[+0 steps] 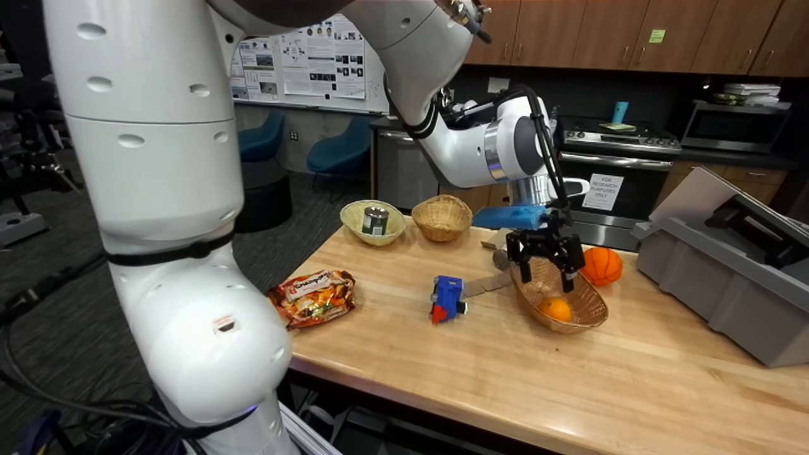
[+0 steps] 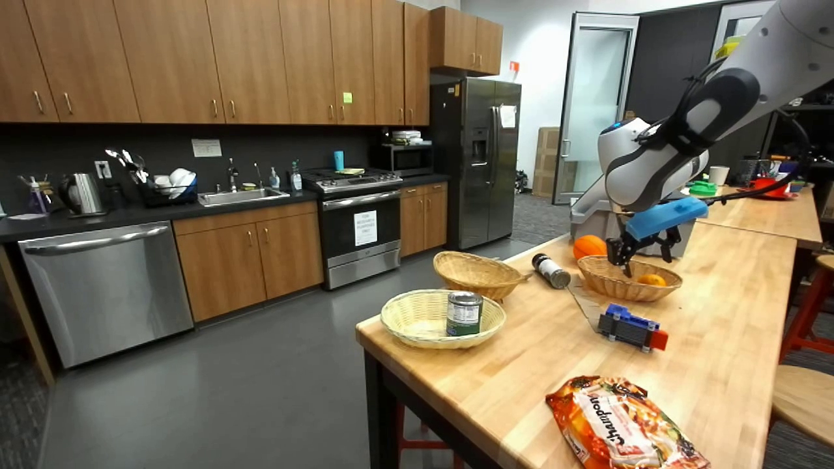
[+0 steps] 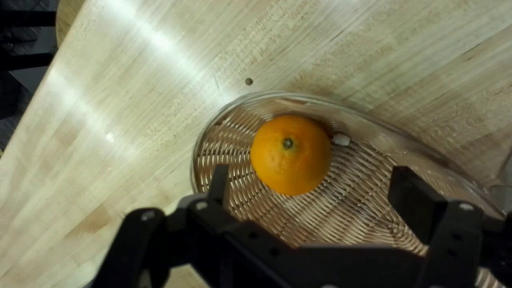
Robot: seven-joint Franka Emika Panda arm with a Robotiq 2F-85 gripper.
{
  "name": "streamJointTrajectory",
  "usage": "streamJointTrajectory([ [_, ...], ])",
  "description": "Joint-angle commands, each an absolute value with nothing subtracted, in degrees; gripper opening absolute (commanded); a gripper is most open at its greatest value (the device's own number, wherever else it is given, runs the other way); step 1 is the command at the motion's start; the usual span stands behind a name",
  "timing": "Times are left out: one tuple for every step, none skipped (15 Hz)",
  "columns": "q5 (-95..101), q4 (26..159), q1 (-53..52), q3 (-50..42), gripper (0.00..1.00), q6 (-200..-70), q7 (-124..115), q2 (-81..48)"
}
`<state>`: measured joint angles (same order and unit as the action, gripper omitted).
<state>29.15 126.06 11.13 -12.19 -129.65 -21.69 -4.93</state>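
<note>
Hangs over the wicker basket (image 2: 619, 286) on the tabletop (image 1: 442, 363) with the end effector (image 1: 547, 279) spread wide and empty, close to but not touching the orange (image 3: 291, 158) sitting inside near one end, so has no grab or lift done yet.

Black pincer (image 3: 312, 181), orange fruit (image 3: 291, 155) with a dark stem spot, light-brown woven basket (image 3: 312, 218), pale yellow woven basket (image 2: 412, 329), blue toy (image 2: 627, 327) with a red end, orange ball (image 1: 602, 266) with dark seams, gray bin (image 1: 727, 303), orange-red packet (image 2: 619, 423) with white label, pale wood-grained surface (image 1: 632, 385)
</note>
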Motion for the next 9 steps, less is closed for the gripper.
streamJointTrajectory([
  [29.05, 122.89, 10.82, -12.77, 1.0, -128.56, -22.34, -7.47],
  [28.87, 122.27, 10.75, -12.81, 1.0, -128.86, -22.43, -8.38],
  [28.73, 121.74, 10.67, -12.82, 1.0, -128.96, -22.36, -9.18],
  [28.65, 121.27, 10.56, -12.84, 1.0, -129.05, -22.32, -10.11],
  [28.72, 120.97, 10.46, -12.95, 1.0, -128.9, -22.42, -10.81],
  [28.63, 120.89, 10.37, -13.02, 1.0, -128.97, -22.53, -11.4],
  [28.78, 120.85, 10.32, -13.23, 1.0, -128.85, -22.83, -12.03],
  [28.79, 120.89, 10.3, -13.41, 1.0, -128.78, -22.93, -12.58],
  [28.96, 121.01, 10.26, -13.65, 1.0, -128.66, -23.22, -13.01],
])
